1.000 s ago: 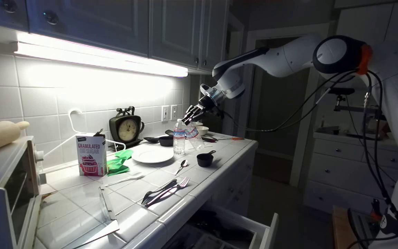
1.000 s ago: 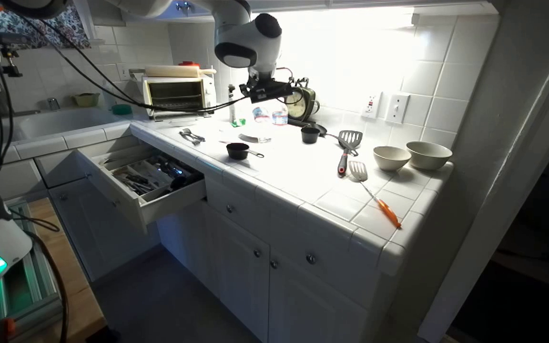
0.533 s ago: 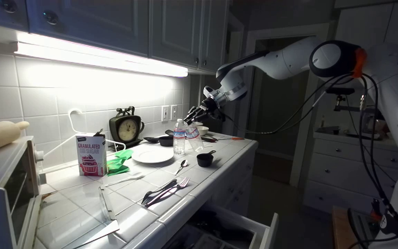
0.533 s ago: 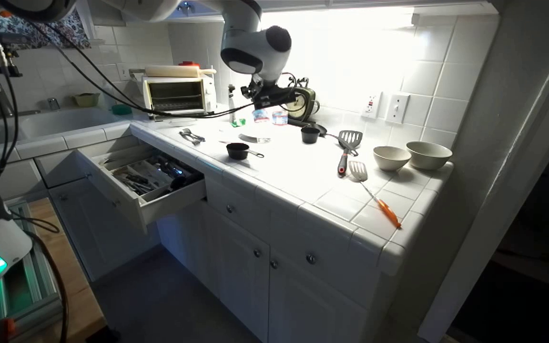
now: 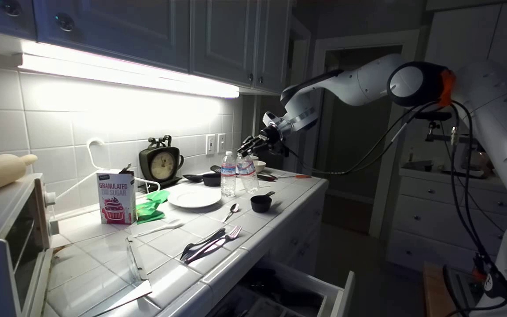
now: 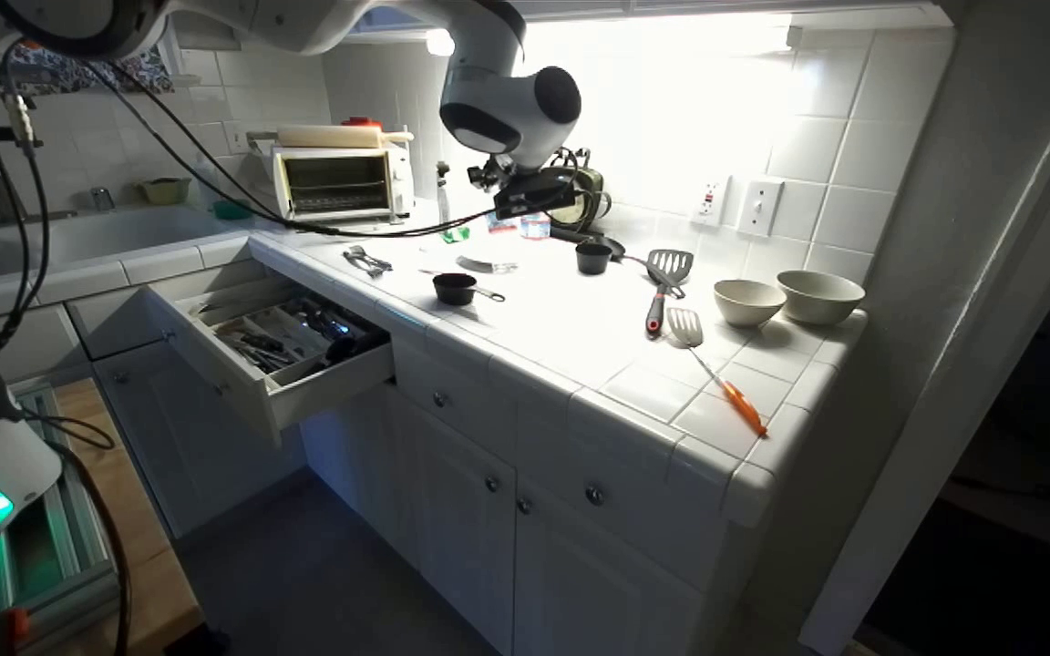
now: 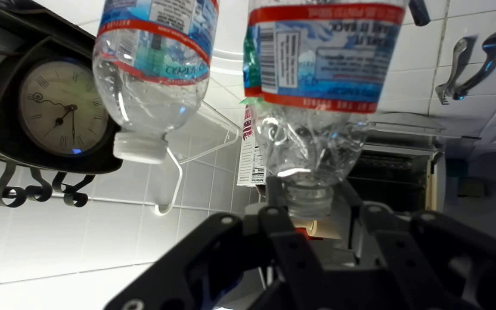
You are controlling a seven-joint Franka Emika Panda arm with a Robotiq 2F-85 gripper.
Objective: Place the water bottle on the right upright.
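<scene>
"What's different from a second ago?"

"My arm (image 5: pixel 370 87) has shifted rightward in both exterior views. The water bottle (image 5: pixel 248 174) has tipped nearer to upright along with it. It leaned more before; now I see just a slight slant, its top off to the left in an exterior view."

"And the fingers (image 7: pixel 277 193)?"

"Narrow. In the wrist view I have one on each side of the bottle's neck, pressed up to it, so I'm holding it there."

"Where does that leave the bottle?"

"On or just over the worktop (image 5: pixel 161 255), just beside the second bottle (image 5: pixel 228 175), the one standing upright with a white cap (image 7: pixel 140 147). The wrist view gives me a gap between the two."

"Is its base down?"

"It looks low, but I can't tell from here whether it's touching."

"Anything else shifted?"

"Not that I can see: the second bottle, the plate (image 5: pixel 194 199) and the black measuring cup (image 5: pixel 261 204) are where they were."
</scene>
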